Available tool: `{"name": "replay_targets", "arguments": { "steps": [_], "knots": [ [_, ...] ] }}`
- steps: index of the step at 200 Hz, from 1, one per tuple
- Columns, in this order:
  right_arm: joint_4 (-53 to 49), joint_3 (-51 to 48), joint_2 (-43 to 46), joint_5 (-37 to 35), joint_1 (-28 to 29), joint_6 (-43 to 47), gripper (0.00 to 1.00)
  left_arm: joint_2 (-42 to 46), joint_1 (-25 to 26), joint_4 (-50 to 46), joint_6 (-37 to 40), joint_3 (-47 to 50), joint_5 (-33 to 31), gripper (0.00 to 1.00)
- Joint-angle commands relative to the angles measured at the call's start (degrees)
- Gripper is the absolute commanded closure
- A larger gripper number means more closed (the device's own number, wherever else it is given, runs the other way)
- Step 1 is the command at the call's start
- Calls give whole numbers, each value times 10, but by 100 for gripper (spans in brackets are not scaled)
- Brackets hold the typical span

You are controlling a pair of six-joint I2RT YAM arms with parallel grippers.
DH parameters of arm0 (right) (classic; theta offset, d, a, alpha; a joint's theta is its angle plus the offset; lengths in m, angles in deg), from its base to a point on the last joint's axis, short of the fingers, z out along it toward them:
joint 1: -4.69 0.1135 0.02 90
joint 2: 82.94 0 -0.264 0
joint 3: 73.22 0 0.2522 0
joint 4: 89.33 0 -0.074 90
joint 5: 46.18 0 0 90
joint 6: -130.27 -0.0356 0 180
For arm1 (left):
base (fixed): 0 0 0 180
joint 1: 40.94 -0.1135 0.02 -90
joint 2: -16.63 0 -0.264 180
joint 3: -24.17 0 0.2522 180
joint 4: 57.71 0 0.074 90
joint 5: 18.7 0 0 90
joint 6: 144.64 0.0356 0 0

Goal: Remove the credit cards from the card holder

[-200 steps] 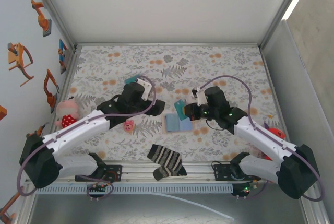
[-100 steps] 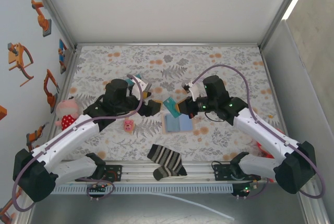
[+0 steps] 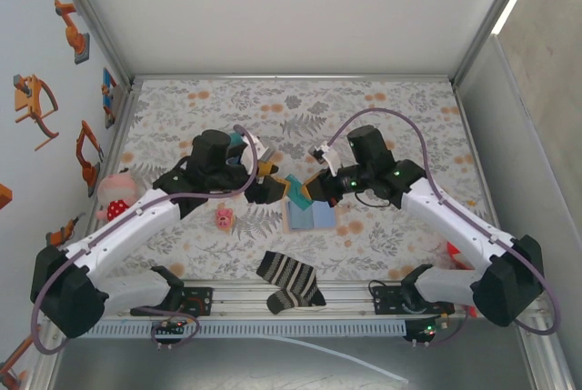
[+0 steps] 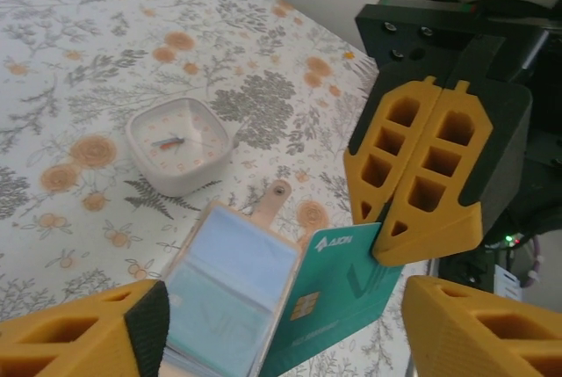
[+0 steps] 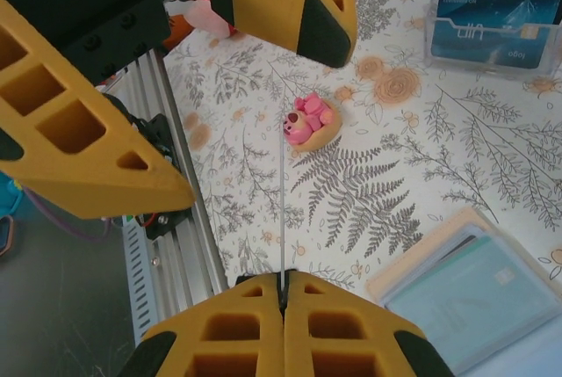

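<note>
The left gripper (image 3: 269, 181) has its fingers (image 4: 97, 333) apart, one on either side of a teal credit card (image 4: 338, 307), clear of both its edges. Facing it from the right, the right gripper (image 4: 382, 241) is clamped on that card's upper corner and holds it tilted in the air. The open tan card holder (image 4: 224, 293) lies flat on the floral table (image 4: 79, 43) just below both grippers. A white clock (image 4: 178, 144) sits beyond the card holder.

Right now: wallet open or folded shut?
Open. The wallet lies spread flat, blue-grey inner panels facing up; the right hand holds a teal card.
</note>
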Motion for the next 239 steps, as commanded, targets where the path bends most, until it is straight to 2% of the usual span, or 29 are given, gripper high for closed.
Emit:
{"name": "replay_targets", "arguments": {
  "steps": [1,33,54,76,88,123,157,174,193,199,216,239],
  "knots": [
    [-23,27,-3,23,4,27,100,-17,-5,-29,36,-28,68,36],
    [-18,30,-6,34,4,31,100,-33,-4,-38,39,-32,91,50],
    [-12,27,-2,33,4,32,100,-33,-4,-39,39,-32,98,77],
    [-3,17,4,21,4,28,100,-26,-5,-37,34,-29,98,100],
    [12,4,14,1,4,17,99,-15,-4,-30,27,-24,96,100],
    [111,-71,91,-87,3,-46,65,52,-4,47,-44,27,31,100],
    [244,-157,162,-155,3,-163,55,139,-4,141,-130,94,-44,100],
    [363,-210,172,-147,2,-247,51,174,-5,185,-166,126,-81,100],
    [520,-258,154,-116,3,-339,50,204,-4,230,-201,149,-103,94],
    [561,-268,142,-105,3,-360,46,211,-4,239,-209,152,-105,93],
    [650,-279,113,-91,9,-395,46,220,-4,250,-223,153,-110,92],
    [662,-254,76,-84,32,-378,46,219,-3,260,-227,152,-99,92]
  ]
}}
